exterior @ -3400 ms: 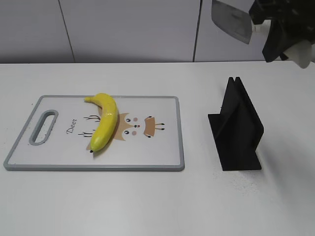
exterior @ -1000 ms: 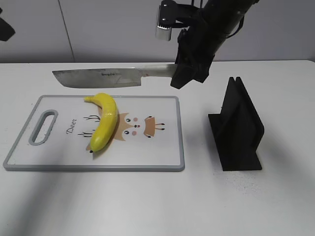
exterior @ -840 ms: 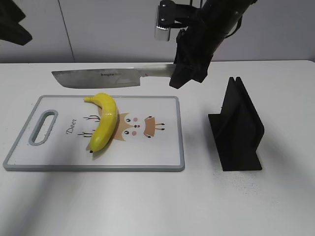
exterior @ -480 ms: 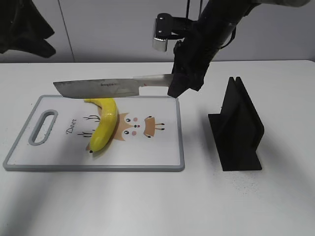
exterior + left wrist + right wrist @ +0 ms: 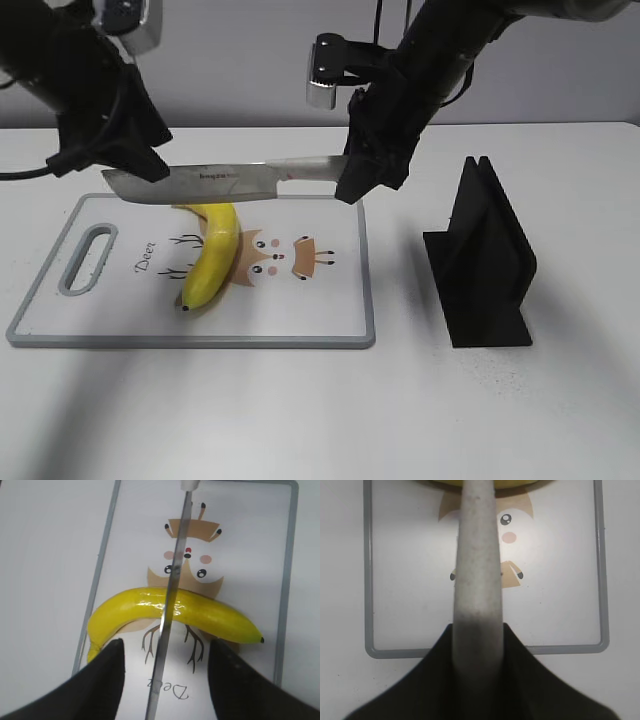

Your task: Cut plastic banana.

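Observation:
The plastic banana [image 5: 212, 255] lies on the white cutting board [image 5: 368, 290], yellow and curved. My right gripper [image 5: 356, 182] is shut on the handle of a large knife [image 5: 205, 184]. The blade is level and edge down, crossing the banana's middle in the left wrist view [image 5: 170, 600]. I cannot tell whether it touches the banana [image 5: 215, 615]. My left gripper [image 5: 132, 168] is open over the blade's tip end, its fingers [image 5: 166, 650] on either side of the spine. The right wrist view shows the handle [image 5: 475, 555] in the jaws [image 5: 477, 632] and a sliver of banana [image 5: 512, 484].
A black knife stand [image 5: 490, 265] stands upright on the white table to the right of the board. The board has a grey rim [image 5: 367, 580], a handle slot [image 5: 88, 258] at its left end and a deer cartoon [image 5: 285, 258] in the middle.
The right arm lowered the knife from the upper right down over the banana. The left arm came in from the upper left and now hovers over the blade's tip.

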You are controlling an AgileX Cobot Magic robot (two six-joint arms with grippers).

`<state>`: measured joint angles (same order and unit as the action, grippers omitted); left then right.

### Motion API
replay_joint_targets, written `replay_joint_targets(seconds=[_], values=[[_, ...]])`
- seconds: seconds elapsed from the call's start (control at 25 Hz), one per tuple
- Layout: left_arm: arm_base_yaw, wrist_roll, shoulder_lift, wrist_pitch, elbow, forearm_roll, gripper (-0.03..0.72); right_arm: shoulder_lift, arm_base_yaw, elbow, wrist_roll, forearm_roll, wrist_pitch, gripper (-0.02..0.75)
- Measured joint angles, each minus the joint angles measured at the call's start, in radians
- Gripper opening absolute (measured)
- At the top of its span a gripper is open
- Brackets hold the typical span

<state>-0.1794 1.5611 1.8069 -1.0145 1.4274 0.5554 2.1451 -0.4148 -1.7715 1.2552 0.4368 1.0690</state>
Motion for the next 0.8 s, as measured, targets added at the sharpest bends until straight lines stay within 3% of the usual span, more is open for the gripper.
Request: replay_joint_targets(seconds=[0.52,0.8], values=[[-0.013,0.000,0.069,0.086,0.000,-0.036,0.461,0.000,0.000,0.000,0.000,0.014,0.000,0.183],[-0.013,0.001,0.069,0.095,0.000,-0.036,0.343,0.000,0.000,0.000,0.001,0.015,0.000,0.183]])
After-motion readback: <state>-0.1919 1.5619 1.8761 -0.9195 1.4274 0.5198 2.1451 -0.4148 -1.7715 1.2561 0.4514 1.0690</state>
